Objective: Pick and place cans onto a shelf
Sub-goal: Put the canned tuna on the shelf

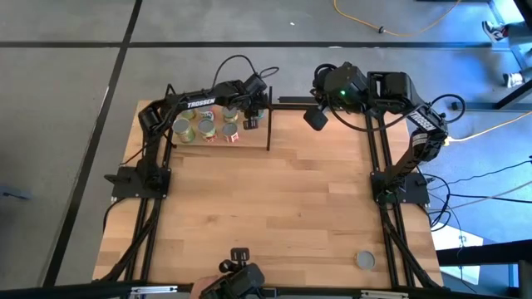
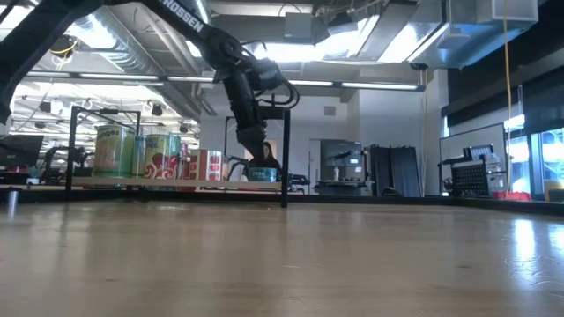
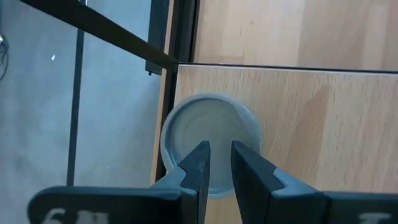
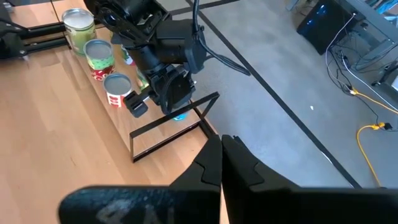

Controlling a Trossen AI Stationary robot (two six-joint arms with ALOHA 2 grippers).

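Cans w/ grey-silver round tops and green, yellow, red labels [image 1: 205,128] are standing in rows on narrow light-wood shelf w/ thin black metal rods [image 1: 218,141], at the table's far edge, just left of left gripper [image 1: 252,109]. That gripper is hanging over the shelf's right end, directly above a small round tin w/ grey lid [image 3: 210,142]; fingers [image 3: 198,168] are sitting narrow, only a slim gap, over the lid, not clearly gripping it. Low view is showing that tin's blue label [image 2: 262,174] under the gripper. Right gripper [image 1: 317,117] is waiting near the far table edge, fingers [image 4: 211,163] pressed together, holding nothing. One more grey-topped can [image 1: 365,260] is lying far off on light butcher-block tabletop [image 1: 274,208], near front right corner.
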